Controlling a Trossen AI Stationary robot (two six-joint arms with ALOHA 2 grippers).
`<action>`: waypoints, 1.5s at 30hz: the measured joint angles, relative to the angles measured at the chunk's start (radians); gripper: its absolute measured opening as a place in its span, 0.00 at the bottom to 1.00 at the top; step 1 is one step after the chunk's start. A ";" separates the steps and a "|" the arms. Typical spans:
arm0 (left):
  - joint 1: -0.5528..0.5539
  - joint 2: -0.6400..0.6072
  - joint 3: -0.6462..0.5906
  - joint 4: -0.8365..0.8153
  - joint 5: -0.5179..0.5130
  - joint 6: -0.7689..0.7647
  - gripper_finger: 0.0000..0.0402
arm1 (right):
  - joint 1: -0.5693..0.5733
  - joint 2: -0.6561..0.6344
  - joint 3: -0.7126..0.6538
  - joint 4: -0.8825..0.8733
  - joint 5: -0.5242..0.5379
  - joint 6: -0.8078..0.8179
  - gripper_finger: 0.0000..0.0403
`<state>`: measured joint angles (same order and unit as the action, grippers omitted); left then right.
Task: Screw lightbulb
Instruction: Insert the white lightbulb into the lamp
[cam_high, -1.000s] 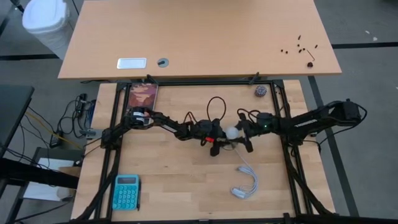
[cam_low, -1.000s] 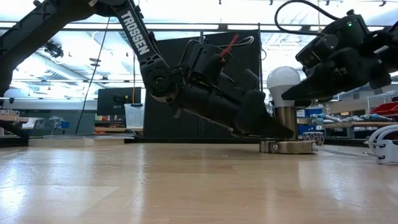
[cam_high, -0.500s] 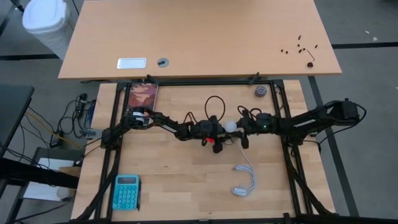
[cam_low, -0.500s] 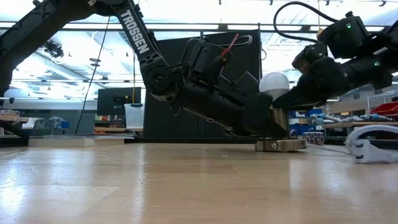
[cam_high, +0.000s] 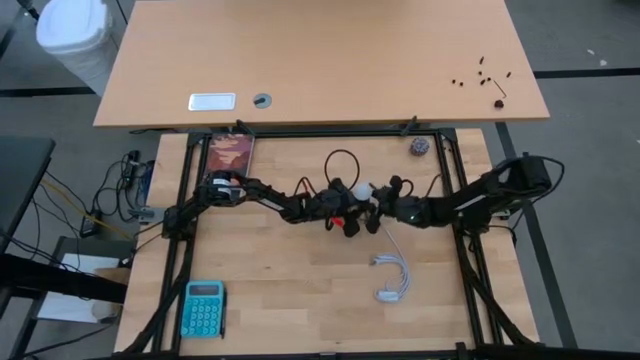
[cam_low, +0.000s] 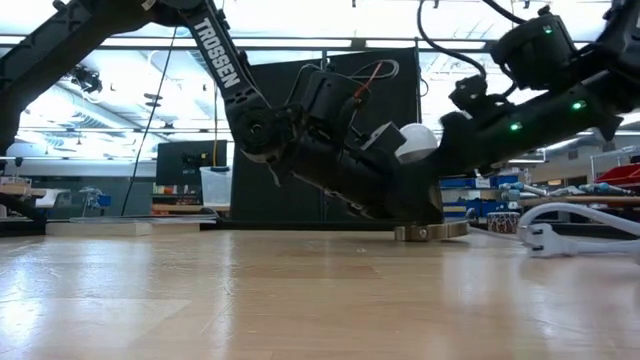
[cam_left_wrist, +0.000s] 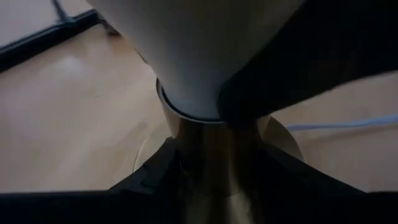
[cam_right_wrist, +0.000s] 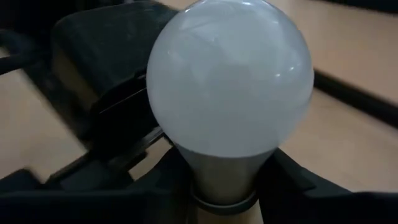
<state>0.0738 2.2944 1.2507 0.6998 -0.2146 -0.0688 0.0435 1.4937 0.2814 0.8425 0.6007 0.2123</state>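
The white lightbulb (cam_high: 360, 190) (cam_right_wrist: 230, 81) sits in a brass socket (cam_left_wrist: 205, 155), whose round base disc (cam_low: 430, 231) is down at the tabletop near the table's middle. In the low view the bulb (cam_low: 415, 140) leans over. My left gripper (cam_high: 345, 208) (cam_low: 400, 200) comes from the table's left and is shut on the socket below the bulb. My right gripper (cam_high: 378, 198) (cam_right_wrist: 225, 186) comes from the right and is shut on the bulb's lower part. My left gripper pinches the socket's brass stem (cam_left_wrist: 208, 146) between its two fingers, just above the base disc. It comes slanting down from the table's left. The disc stays low at the tabletop. My right gripper pinches the bulb's grey neck (cam_right_wrist: 224, 171) under the dome, one finger (cam_right_wrist: 165, 177) on each side. It comes nearly level from the table's right, and the bulb leans in the hold, its dome clear of the fingers.
The socket's white cable (cam_high: 395, 280) lies looped toward the near right. A teal calculator (cam_high: 203, 308) lies at the near left, a dark booklet (cam_high: 232, 152) at the far left, a small ball (cam_high: 419, 147) at the far right. Black frame rails (cam_high: 190, 220) border the board.
My right gripper has swung toward the table's left and far side, turning at the wrist, and its fingers have closed in on the bulb. Bulb and socket have shifted left and far with it. The bulb, upright before, now leans. My left gripper has turned and its fingers have shifted toward the far side with the socket.
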 joint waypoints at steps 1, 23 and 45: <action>0.001 0.000 0.000 0.001 -0.006 0.003 0.44 | 0.015 0.020 0.012 0.001 0.050 0.003 0.37; -0.008 0.003 0.006 -0.005 0.082 0.015 0.44 | 0.129 -0.223 0.030 -0.396 0.001 0.102 0.66; -0.010 0.004 0.004 0.009 0.241 0.021 0.44 | 0.022 -0.253 -0.137 -0.084 -0.321 -0.085 0.72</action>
<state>0.0635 2.2982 1.2545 0.7090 0.0260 -0.0481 0.0660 1.2407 0.1444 0.7589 0.2793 0.1278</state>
